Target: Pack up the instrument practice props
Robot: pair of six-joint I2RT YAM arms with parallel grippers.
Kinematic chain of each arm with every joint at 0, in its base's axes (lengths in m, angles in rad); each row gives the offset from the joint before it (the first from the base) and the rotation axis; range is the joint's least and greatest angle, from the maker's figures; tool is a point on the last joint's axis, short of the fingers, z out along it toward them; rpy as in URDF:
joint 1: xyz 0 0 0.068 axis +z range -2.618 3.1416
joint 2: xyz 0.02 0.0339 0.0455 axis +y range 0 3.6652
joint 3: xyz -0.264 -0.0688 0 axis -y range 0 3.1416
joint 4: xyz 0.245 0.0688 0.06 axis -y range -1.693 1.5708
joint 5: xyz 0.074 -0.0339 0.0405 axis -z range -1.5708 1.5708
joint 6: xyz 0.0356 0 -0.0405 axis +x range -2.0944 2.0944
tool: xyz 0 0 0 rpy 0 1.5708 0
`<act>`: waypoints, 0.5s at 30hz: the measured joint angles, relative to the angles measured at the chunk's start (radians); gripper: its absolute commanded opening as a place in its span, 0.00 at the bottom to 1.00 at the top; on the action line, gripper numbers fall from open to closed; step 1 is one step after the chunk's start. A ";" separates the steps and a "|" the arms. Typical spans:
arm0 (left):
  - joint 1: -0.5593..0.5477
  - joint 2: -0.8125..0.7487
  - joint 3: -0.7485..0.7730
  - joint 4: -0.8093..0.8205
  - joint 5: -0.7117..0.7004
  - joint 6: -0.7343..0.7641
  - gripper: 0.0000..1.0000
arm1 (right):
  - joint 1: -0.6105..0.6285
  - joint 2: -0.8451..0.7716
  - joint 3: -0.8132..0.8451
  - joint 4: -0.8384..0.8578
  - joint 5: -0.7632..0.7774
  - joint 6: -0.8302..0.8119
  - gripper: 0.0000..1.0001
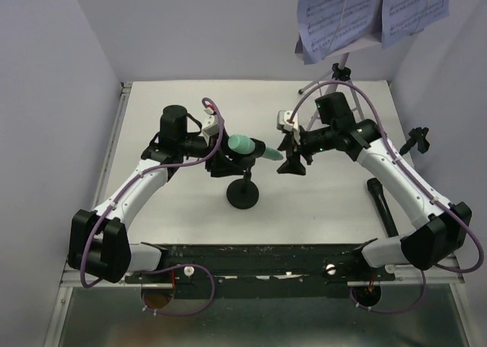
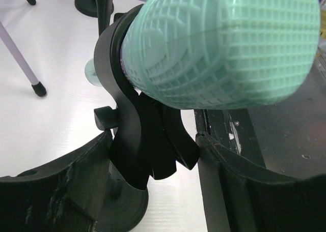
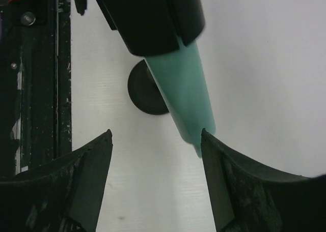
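The mint-green microphone point(image 1: 242, 144) lies tilted in the clip of a black round-based mic holder point(image 1: 243, 196) at mid-table. My left gripper point(image 1: 222, 162) is shut on that clip; in the left wrist view the clip point(image 2: 140, 140) sits between the fingers point(image 2: 61, 191) under the microphone's grille head point(image 2: 219, 44). My right gripper point(image 1: 291, 163) stands open at the microphone's tail. In the right wrist view the green handle point(image 3: 183, 89) ends against the right fingertip point(image 3: 211, 145), and nothing lies between the jaws of the gripper point(image 3: 156, 135). The black microphone point(image 1: 383, 208) lies on the table beside the right arm.
The lilac music rack point(image 1: 323, 82) stands at the back right with sheet-music pages point(image 1: 340, 12) on it. A small black clip piece point(image 1: 416, 139) sits by the right wall. A second round base point(image 2: 87, 3) and lilac legs point(image 2: 20, 54) show in the left wrist view.
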 measured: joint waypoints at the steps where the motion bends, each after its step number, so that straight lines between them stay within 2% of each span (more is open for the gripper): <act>1: -0.001 -0.002 0.002 -0.014 0.004 0.017 0.51 | 0.026 0.014 0.003 0.010 -0.002 -0.006 0.78; 4: 0.003 -0.010 0.002 -0.055 0.011 0.060 0.51 | 0.079 0.053 0.011 0.034 0.003 -0.011 0.75; 7: 0.012 -0.019 0.002 -0.092 0.008 0.095 0.51 | 0.086 0.097 0.044 0.069 -0.001 0.012 0.66; 11: 0.000 -0.030 0.011 -0.176 0.013 0.195 0.51 | 0.103 0.179 0.104 0.094 -0.015 0.014 0.65; 15: 0.001 -0.028 0.048 -0.307 0.000 0.306 0.52 | 0.107 0.201 0.105 0.093 -0.024 0.013 0.49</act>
